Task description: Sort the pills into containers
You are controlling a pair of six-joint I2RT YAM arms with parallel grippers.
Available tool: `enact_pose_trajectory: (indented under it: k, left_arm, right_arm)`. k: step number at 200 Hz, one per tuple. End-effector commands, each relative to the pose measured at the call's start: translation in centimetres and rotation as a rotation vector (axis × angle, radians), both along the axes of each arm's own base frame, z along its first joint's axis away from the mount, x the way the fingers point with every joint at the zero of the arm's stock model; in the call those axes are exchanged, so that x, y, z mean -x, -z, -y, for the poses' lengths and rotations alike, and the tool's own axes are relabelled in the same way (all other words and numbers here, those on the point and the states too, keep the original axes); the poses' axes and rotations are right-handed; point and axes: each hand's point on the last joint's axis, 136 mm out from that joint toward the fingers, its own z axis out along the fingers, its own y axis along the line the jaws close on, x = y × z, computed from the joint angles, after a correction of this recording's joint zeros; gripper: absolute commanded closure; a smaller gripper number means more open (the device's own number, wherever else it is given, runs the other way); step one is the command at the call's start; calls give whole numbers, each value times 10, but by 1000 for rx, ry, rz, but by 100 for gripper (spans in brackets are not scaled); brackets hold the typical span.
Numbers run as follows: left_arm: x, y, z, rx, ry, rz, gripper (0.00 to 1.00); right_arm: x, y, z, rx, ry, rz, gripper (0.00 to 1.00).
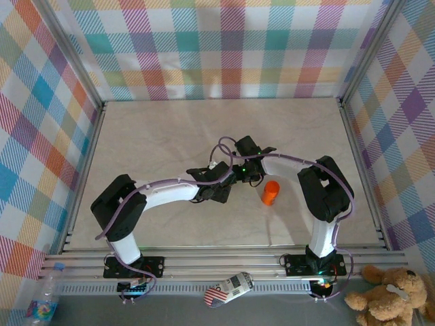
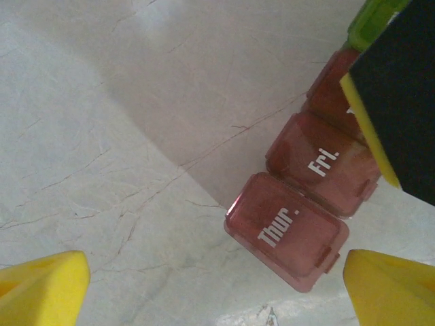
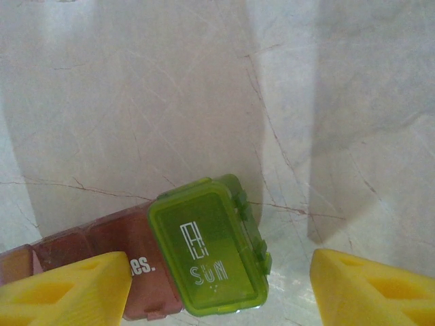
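Containers (image 2: 285,231): strip of small joined translucent red-brown plastic boxes with one green end box (image 3: 207,255), lying beneath both my jaws. Lids Thur, Fri, Sun shut; contents cannot be told through them. My left gripper (image 2: 217,292): wide open, empty, Thur box beside one finger. My right gripper (image 3: 221,292): open, empty, green box between its fingers. Sorting judged unstarted: lids to open, pills to place

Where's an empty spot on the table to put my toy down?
Bare: the far table by the back wall, and the near patch between the left arm and right arm. Crowded: the middle, where they meet over the containers beside the orange bottle.
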Motion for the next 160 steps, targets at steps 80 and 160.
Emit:
enact_pose_trajectory:
  k: [80,160]
  left_arm:
    - [-20,-16,-9,-44,-29,78,4]
    - [-40,-21,-35,-26,-102,89,4]
  right_arm:
    - [15,23,11,63,3,-57,30]
    - [15,25,12,69,5,-64,30]
